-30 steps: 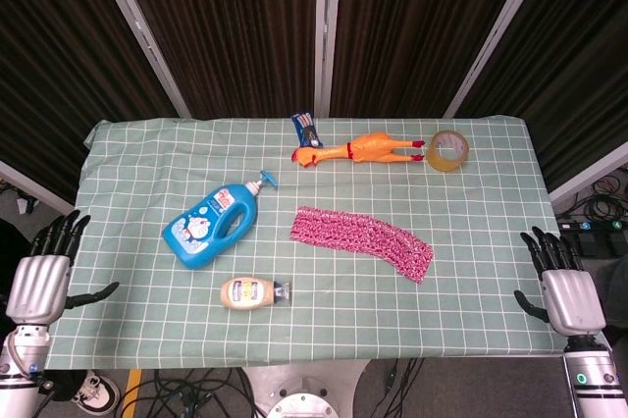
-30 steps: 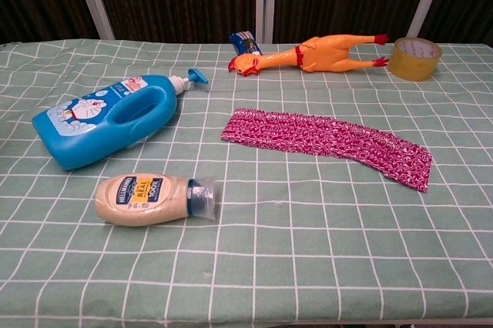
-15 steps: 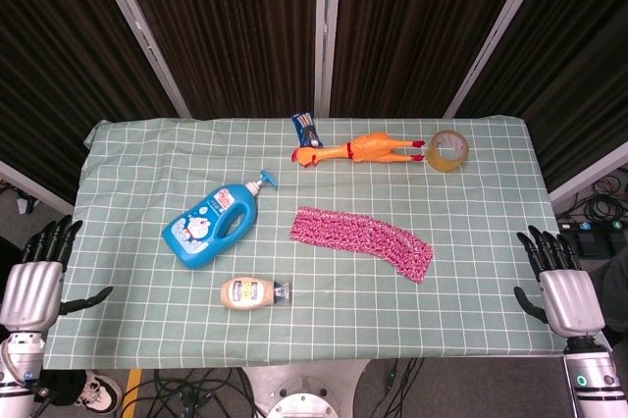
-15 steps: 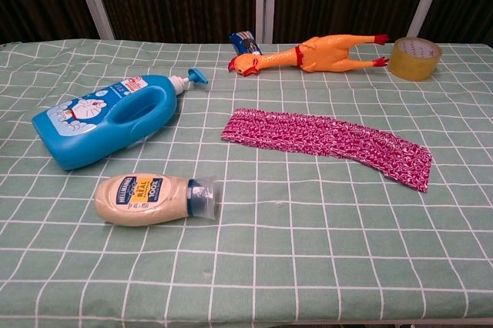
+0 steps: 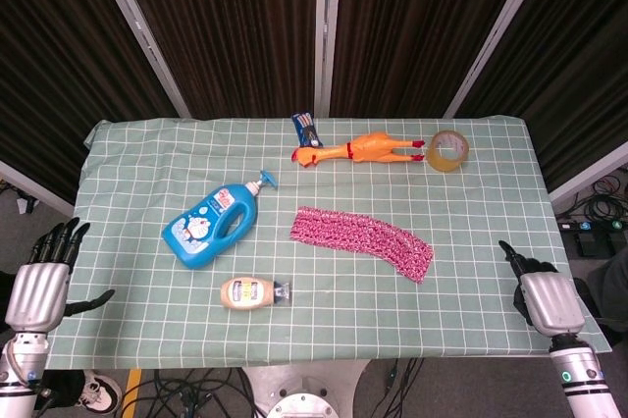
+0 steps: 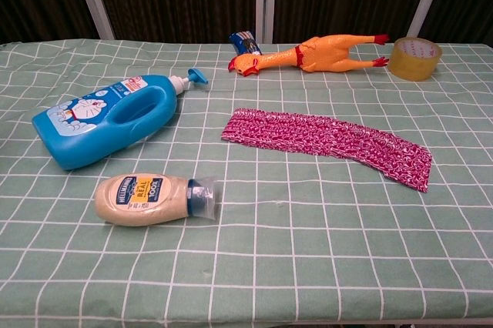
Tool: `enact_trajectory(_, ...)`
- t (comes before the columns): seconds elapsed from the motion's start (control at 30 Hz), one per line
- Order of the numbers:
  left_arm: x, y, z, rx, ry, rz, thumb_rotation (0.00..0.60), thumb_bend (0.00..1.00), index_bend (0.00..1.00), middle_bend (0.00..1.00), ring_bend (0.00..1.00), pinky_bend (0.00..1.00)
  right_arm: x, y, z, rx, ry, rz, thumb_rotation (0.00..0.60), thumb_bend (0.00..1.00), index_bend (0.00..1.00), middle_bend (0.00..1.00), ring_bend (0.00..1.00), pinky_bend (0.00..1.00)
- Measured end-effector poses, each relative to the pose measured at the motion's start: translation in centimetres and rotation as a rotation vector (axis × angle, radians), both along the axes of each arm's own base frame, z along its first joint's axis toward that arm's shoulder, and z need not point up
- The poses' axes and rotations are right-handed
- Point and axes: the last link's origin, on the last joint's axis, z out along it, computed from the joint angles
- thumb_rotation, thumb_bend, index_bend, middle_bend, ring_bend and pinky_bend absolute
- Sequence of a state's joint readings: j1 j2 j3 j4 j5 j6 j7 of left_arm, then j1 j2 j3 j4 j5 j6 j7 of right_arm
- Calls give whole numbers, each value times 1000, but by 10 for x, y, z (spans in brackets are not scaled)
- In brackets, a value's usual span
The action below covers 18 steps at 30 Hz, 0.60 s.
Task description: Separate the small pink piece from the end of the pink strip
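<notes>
Nothing is pulled apart yet, I think. My left hand (image 5: 39, 286) is off the table's near left corner, fingers spread, holding nothing. My right hand (image 5: 543, 295) is at the near right edge, also holding nothing, fingers mostly curled. The pink strip (image 5: 361, 238) lies flat mid-table, untouched, its small end piece (image 5: 416, 259) joined on. Reaching and pulling are left.

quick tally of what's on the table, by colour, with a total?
Blue: 2, the blue pump bottle and a small blue packet.
Pink: 1, the pink strip.
Orange: 1, the rubber chicken.
Cream: 1, the mayonnaise bottle.
Tan: 1, the tape roll.
Total: 6
</notes>
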<state>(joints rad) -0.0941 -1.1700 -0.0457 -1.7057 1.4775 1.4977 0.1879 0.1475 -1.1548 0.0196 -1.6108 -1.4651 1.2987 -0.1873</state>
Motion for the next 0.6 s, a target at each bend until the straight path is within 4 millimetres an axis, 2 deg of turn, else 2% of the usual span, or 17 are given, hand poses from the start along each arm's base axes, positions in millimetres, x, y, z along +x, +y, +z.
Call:
enact_trajectory(0.1,-1,0,2,3,-3,0,472,55,47,0,0,119,0,0,-6,30,25,-11,600,1000,0,847,768,709)
enact_trajectory(0.2,-4,-1,4,2,-5,7,475,55,47,0,0,120,4,-2,-14,67,48,-12,600,1000,0,905,810,725)
enact_trajectory(0.33,-4,-3,4,-4,-13,2,512,54,47,0,0,120,16,-4,-26,124,41,-8,600,1000,0,938,835,740)
enact_trajectory(0.6,-4,-4,6,1,-17,5,532,53,47,0,0,120,36,-13,-58,262,57,-27,600,1000,0,952,845,744)
